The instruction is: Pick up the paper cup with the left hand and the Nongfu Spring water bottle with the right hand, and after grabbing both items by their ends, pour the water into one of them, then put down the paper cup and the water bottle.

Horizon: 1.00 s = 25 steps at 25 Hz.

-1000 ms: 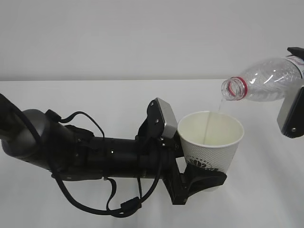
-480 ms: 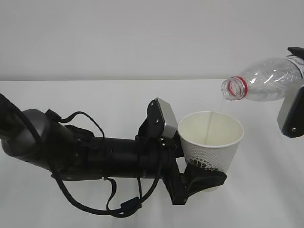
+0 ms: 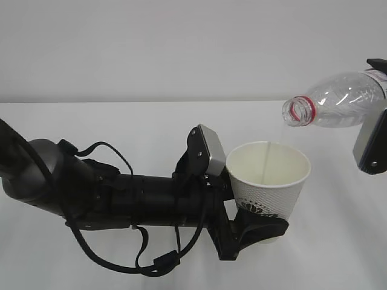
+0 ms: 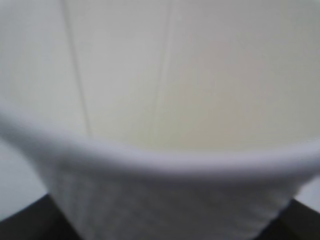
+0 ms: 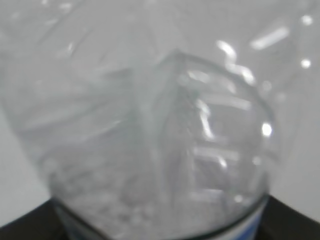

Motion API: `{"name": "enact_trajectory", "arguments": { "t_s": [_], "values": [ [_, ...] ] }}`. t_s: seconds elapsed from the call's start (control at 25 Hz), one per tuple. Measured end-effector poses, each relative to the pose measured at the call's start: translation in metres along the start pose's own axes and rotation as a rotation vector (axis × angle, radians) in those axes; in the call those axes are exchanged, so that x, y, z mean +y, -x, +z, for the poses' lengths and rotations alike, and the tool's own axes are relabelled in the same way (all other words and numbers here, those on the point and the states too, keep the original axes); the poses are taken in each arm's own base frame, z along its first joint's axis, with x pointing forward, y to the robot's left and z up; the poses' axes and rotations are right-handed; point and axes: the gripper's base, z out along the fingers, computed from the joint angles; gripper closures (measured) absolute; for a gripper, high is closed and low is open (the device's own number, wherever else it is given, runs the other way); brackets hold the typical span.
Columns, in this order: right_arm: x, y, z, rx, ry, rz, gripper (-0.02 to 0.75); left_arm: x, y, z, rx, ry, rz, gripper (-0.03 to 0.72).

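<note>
The white paper cup [image 3: 266, 181] stands upright above the table, and my left gripper [image 3: 260, 228] is shut on its lower end. In the left wrist view the cup [image 4: 165, 190] fills the frame, with dark fingers [image 4: 22, 225] at the bottom corners. The clear Nongfu Spring water bottle [image 3: 338, 103] lies almost level in the air, its red-ringed mouth pointing left, just above and right of the cup's rim. My right gripper [image 3: 376, 109] is shut on its far end at the frame's right edge. The bottle [image 5: 160, 150] blurs across the right wrist view. No water stream shows between mouth and rim.
A white table [image 3: 121, 127] runs under both arms, with a plain pale wall [image 3: 181, 48] behind it. My left arm [image 3: 121, 199], with its loose cables, stretches low across the left half of the table.
The thin stream of water from the bottle's mouth into the cup has stopped. The bottle's mouth has lifted very slightly. The cup and left arm have stayed still.
</note>
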Motion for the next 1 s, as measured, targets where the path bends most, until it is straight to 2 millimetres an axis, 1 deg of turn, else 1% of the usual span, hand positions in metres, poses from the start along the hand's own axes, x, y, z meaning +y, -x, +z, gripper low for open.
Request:
{"name": "enact_trajectory", "arguments": {
  "t_s": [1.0],
  "values": [
    [-0.0013,0.0002,0.0,-0.003,-0.014,-0.015,0.297,0.0,0.0,0.0,0.0,0.0,0.0,0.145]
  ]
}}
